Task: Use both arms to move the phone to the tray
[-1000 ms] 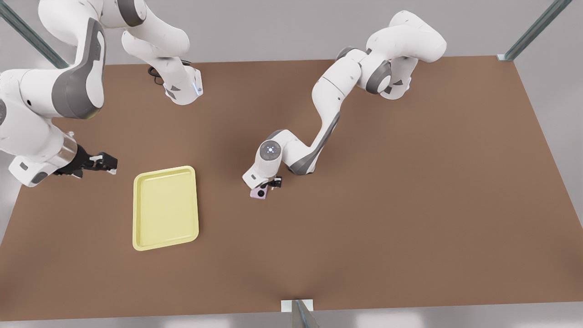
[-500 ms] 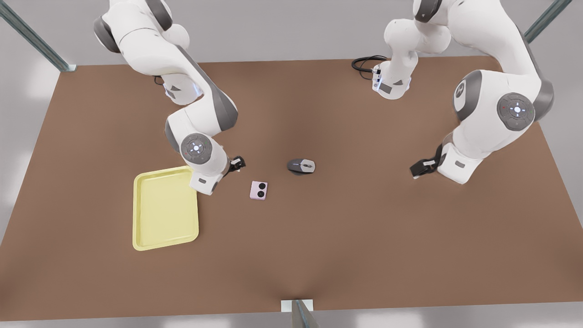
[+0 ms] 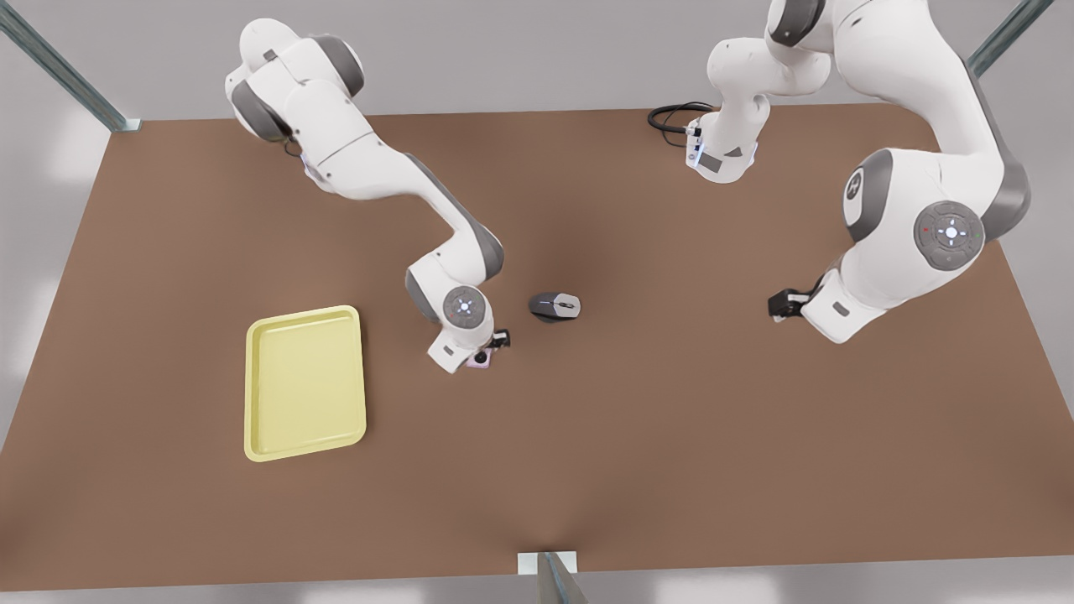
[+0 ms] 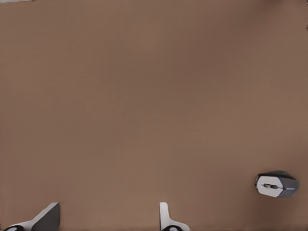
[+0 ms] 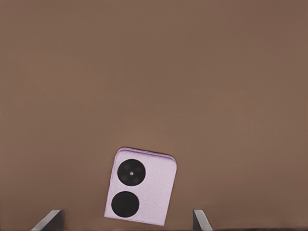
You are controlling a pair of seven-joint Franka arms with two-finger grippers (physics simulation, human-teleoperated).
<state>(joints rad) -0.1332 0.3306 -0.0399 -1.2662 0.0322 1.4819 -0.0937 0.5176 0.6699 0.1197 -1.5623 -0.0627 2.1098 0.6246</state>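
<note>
Your right gripper (image 3: pixel 491 348) hung spread over the phone (image 5: pixel 140 192), which lay flat on the desk (image 3: pixel 671 436), well short of the tray (image 3: pixel 305 382). Your left gripper (image 3: pixel 780 304) waited, spread, beyond the mouse (image 3: pixel 555 306), probably keeping clear.

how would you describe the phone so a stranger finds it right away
On the brown table, look between the yellow tray and the grey mouse, under the right gripper. The phone is a flat lilac slab with two dark circles.
</note>
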